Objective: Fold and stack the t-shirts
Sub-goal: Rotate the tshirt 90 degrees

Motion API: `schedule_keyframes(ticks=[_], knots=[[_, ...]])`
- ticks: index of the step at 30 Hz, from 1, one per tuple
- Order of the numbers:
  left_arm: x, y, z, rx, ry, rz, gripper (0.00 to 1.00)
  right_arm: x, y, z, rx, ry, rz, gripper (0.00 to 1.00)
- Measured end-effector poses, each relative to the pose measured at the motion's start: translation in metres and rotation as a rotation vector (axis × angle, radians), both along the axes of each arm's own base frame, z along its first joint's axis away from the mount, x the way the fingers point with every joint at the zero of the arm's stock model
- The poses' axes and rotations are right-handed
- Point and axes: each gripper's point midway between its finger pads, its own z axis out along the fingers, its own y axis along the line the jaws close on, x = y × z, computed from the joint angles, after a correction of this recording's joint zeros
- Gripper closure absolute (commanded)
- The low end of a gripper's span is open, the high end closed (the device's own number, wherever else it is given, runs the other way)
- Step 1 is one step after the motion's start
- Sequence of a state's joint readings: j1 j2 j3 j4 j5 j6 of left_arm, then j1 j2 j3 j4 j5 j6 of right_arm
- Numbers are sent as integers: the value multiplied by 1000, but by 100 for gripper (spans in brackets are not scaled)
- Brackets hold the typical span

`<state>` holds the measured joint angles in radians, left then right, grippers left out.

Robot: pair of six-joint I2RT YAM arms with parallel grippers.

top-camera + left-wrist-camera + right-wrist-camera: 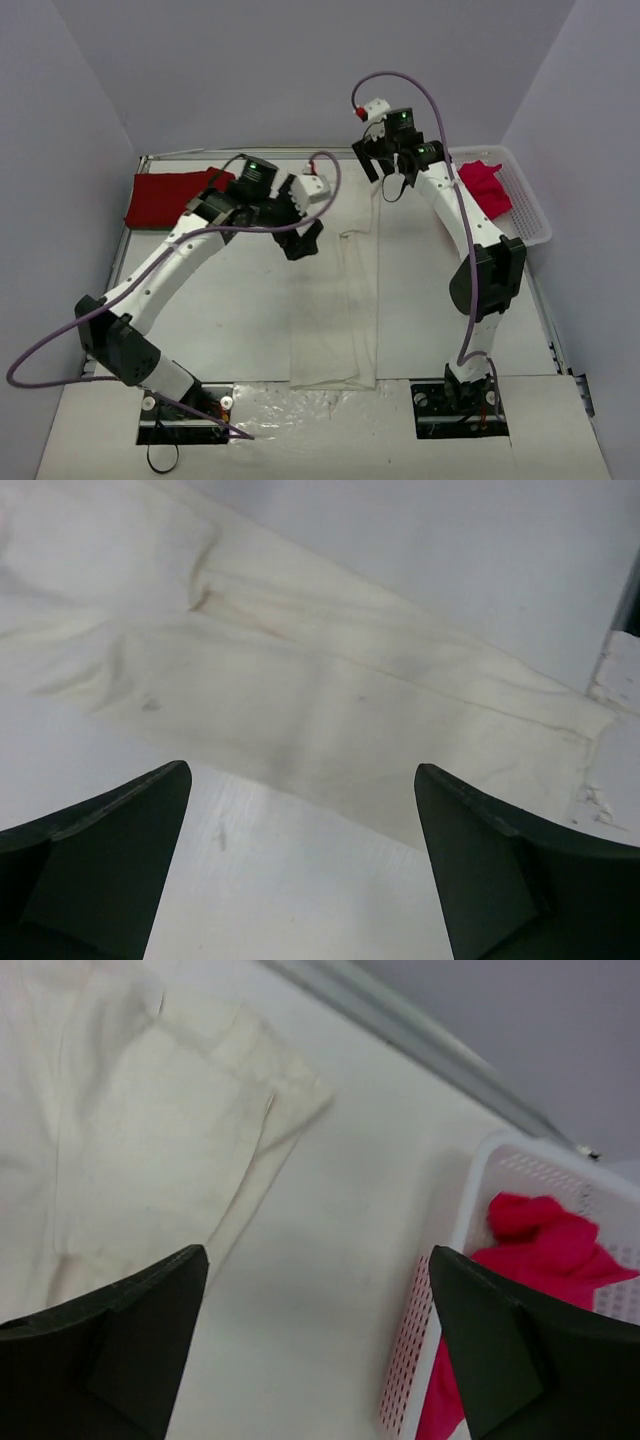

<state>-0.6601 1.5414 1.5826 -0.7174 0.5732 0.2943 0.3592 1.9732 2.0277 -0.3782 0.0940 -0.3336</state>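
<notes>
A cream-white t-shirt point(335, 300) lies folded lengthwise into a long strip down the middle of the table. My left gripper point(303, 240) hovers open just left of the strip's far part. In the left wrist view the cream cloth point(300, 690) lies flat beyond the open left gripper point(302, 770), with bare table between the fingers. My right gripper point(380, 165) is raised and open over the strip's far end. Its wrist view shows the right gripper point(318, 1252) empty, a cream sleeve point(150, 1130) on the left. A folded red t-shirt point(165, 197) rests at the back left. A pinkish-red t-shirt point(484, 186) point(545, 1245) lies crumpled in the basket.
The white lattice basket point(530, 215) point(440, 1300) stands at the back right, close to the right arm. A metal rail point(400, 1020) runs along the table's far edge under grey walls. A crinkled shiny patch point(320, 415) lies between the arm bases.
</notes>
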Motion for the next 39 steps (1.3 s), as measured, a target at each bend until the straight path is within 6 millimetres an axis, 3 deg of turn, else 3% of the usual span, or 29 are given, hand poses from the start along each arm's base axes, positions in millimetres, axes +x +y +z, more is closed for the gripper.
schedule_keyframes(ticks=[1,2,4,6,8,13,16,19,23,33,39], knots=[[12,20,7,-15,-13,56,6,-14,-6,-20,-15,55,12,21],[28,43,13,-28,-29,126,6,-29,-10,-40,-28,118,27,51],[54,89,22,-33,-67,264,6,-58,-12,-74,-43,227,62,81],[73,136,23,-13,-96,402,6,-90,-12,-100,-45,337,105,92],[77,167,18,21,-107,495,6,-122,-6,-117,-19,432,167,100],[62,186,-7,80,-82,554,6,-204,22,-138,36,621,381,100],[57,195,-29,107,-38,584,6,-241,40,-150,40,707,497,100],[57,211,-43,113,2,634,6,-264,51,-161,38,776,577,100],[60,225,-47,103,5,676,6,-277,62,-173,5,824,638,100],[43,217,-54,57,6,634,6,-308,85,-222,-93,976,735,100],[38,214,-55,44,8,620,6,-313,90,-234,-122,1002,755,100]])
